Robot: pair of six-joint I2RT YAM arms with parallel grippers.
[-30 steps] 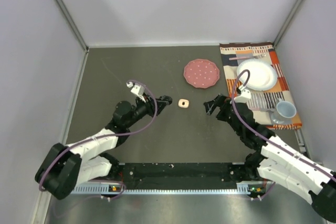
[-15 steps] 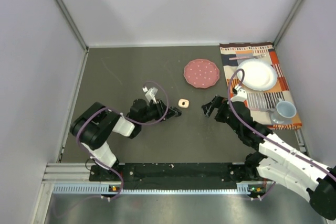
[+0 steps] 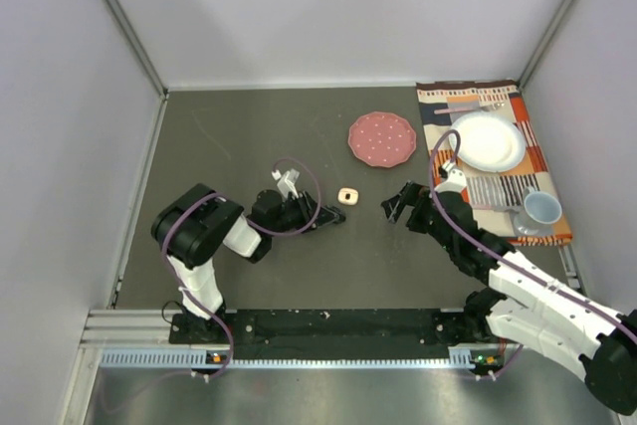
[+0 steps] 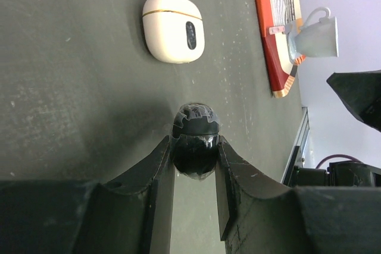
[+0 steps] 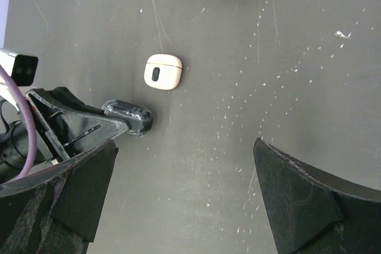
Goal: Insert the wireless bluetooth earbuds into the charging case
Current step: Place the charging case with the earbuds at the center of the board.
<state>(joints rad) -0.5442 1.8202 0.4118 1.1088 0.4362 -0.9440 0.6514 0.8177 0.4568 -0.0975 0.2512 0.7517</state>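
**Worktop** (image 3: pixel 239 136): dark grey, matte, scuffed and speckled. Pale walls (image 3: pixel 348 7) stand on three sides.
**Far right:** a striped placemat (image 3: pixel 530 161) bears a white plate (image 3: pixel 488 141) and a mug (image 3: pixel 542 208). A pink wavy-rimmed disc (image 3: pixel 381 138) lies just left of the mat.
**Case** (image 3: pixel 347 196): cream, smooth and pebble-shaped, lid closed, with a dark oval on its face. It lies flat mid-worktop between the two claws, on the near side of the disc.
**Left arm:** folded tight, elbow up, forearm low and pointing right.
**Left claw** (image 4: pixel 195 147): pinching a black object (image 4: pixel 195 124), rounded, glossy below and mottled above. The object sits low at the worktop, near-left of the case and apart from it. Whether it touches the surface cannot be told.
**Right arm:** stretched diagonally from the near right.
**Right claw** (image 3: pixel 396 205): spread wide, nothing between the fingers, to the right of the case.
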